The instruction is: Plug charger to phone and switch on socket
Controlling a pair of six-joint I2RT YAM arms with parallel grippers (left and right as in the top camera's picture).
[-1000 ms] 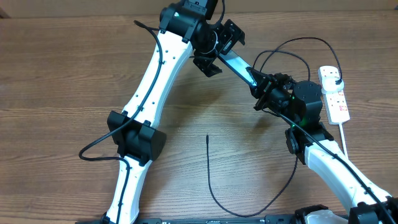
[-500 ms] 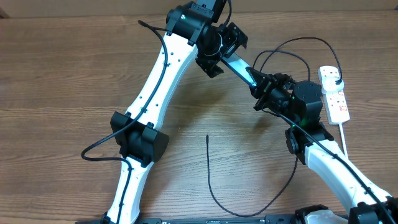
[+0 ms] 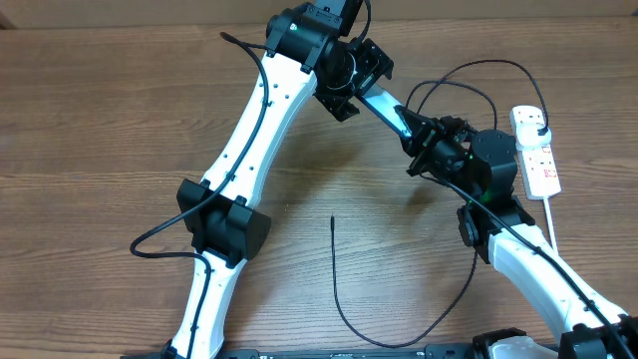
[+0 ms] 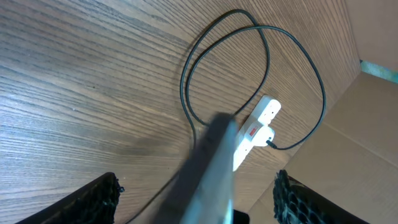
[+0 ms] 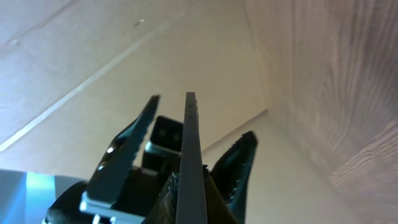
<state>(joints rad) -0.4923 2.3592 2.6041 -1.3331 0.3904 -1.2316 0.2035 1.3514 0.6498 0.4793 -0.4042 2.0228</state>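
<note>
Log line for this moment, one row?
left gripper open astride phone | right gripper shut on phone | charger loose on table | socket untouched

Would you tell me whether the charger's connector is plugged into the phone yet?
Out: the charger's connector tip lies loose on the table, apart from the phone in the right pincer.

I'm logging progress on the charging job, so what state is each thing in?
right claw: shut on the phone.
left claw: open, fingers either side of the phone, not touching.
phone: clamped edge-on, no cable plugged in.
charger: plug end at the socket, connector tip lying loose on the table.
socket: lying flat on the table; switch position cannot be told.
</note>
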